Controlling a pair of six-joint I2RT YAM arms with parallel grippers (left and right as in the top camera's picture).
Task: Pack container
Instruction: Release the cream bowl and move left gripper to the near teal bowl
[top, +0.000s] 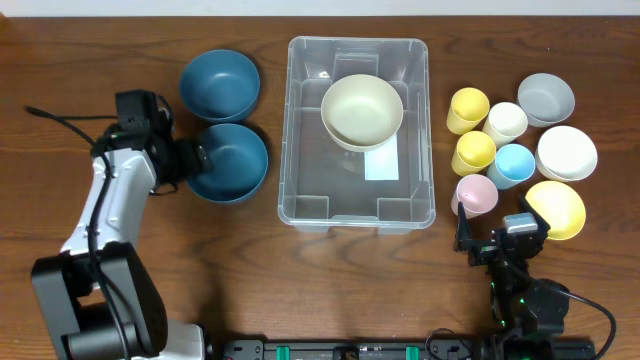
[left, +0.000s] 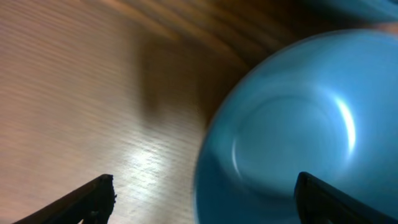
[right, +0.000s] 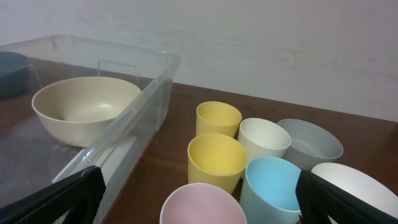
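A clear container (top: 300, 120) sits mid-table with a cream bowl (top: 362, 110) inside. Left of it, the left gripper (top: 198, 158) has its fingers spread wide at a blue bowl (top: 238, 165). Right of it, the right gripper (top: 502, 232) gapes wide near cups (top: 475, 150).

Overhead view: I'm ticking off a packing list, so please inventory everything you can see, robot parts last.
container: 1, clear, centre
label: 1, white, container's base
cream bowl: 1, cream, inside container
blue bowls: 2, dark blue, left of container
yellow cups: 2, yellow, right of container
white cup: 1, white, beside yellow cups
pink cup: 1, pink, front of cups
blue cup: 1, light blue, by pink cup
grey bowl: 1, grey, rear right
white bowl: 1, white, far right
yellow bowl: 1, yellow, front right
table: 1, brown wood, underneath everything
left gripper: 1, black, open at nearer blue bowl
right gripper: 1, black, open near pink cup
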